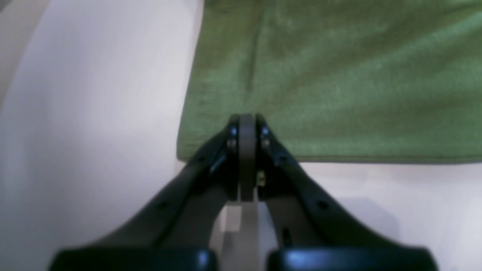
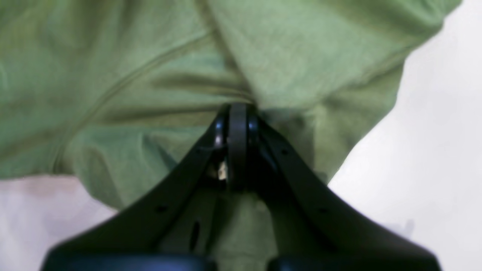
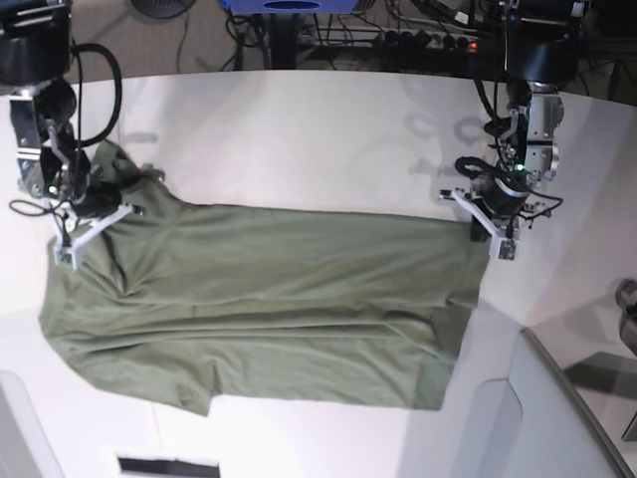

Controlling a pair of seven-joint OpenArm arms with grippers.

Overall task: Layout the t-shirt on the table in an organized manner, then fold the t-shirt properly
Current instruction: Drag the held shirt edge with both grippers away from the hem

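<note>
Base view shows you the t-shirt [image 3: 269, 299] spread nearly flat across the table [image 3: 299, 129]; folding is not begun. Your left gripper [image 3: 488, 227] is shut on nothing by 1 hem corner, your right gripper [image 3: 92, 204] clamps the bunched shoulder. Cables [image 3: 418, 30] clutter the floor beyond the white tabletop.

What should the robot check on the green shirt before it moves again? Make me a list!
1. Left gripper pinching the t-shirt at its corner: not ok, jaws shut on nothing.
2. Right gripper pinching the shoulder end: ok, jaws shut on bunched cloth.
3. Shirt lying flat: not ok, wrinkles run across it and the cloth bunches by the right gripper.
4. Shirt fully on the table: ok.
5. Near sleeve spread out: cannot tell, it looks tucked at the lower edge.
</note>
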